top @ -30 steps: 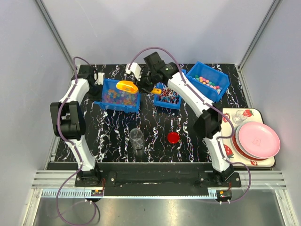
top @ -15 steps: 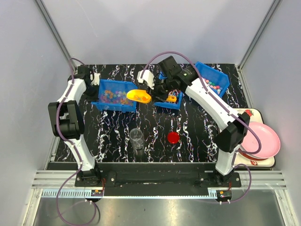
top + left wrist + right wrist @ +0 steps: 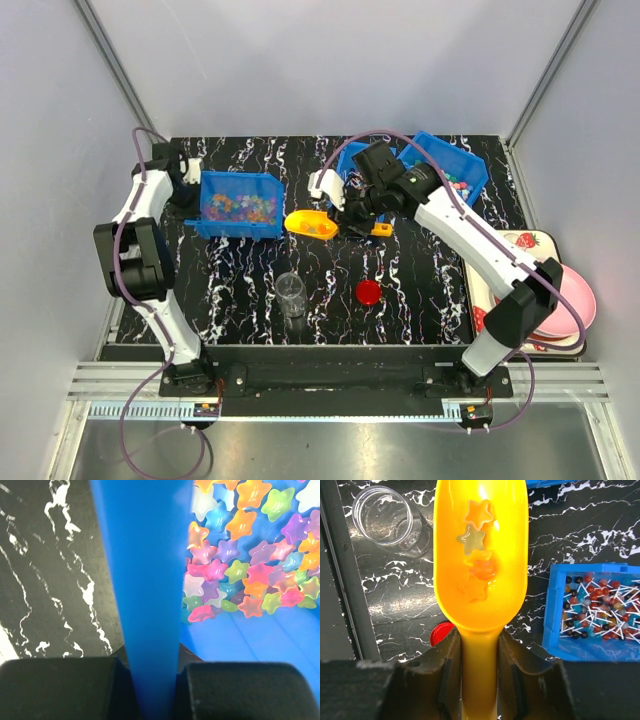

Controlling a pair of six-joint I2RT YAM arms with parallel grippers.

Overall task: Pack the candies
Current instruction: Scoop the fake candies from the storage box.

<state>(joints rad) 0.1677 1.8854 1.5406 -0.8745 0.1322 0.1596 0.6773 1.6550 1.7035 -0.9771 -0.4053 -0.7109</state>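
My right gripper (image 3: 352, 220) (image 3: 479, 645) is shut on the handle of a yellow scoop (image 3: 310, 223) (image 3: 480, 555). The scoop is held level and carries a few orange and pale star-shaped candies (image 3: 476, 555). It hangs over the table between the left blue bin (image 3: 238, 205) and the clear jar (image 3: 291, 293) (image 3: 387, 517). That bin holds many coloured star candies (image 3: 250, 560). My left gripper (image 3: 188, 178) (image 3: 152, 680) is shut on the bin's left wall (image 3: 145, 580). A red lid (image 3: 368, 292) (image 3: 440, 632) lies right of the jar.
A blue bin of stick candies (image 3: 595, 612) sits just right of the scoop, largely hidden under my right arm in the top view. Another blue bin of small candies (image 3: 452, 168) stands at the back right. Pink plates on a tray (image 3: 570, 300) rest at the right edge.
The right arm has carried the scoop out of the left bin and forward-right, toward the jar. The left gripper and its bin have shifted left.
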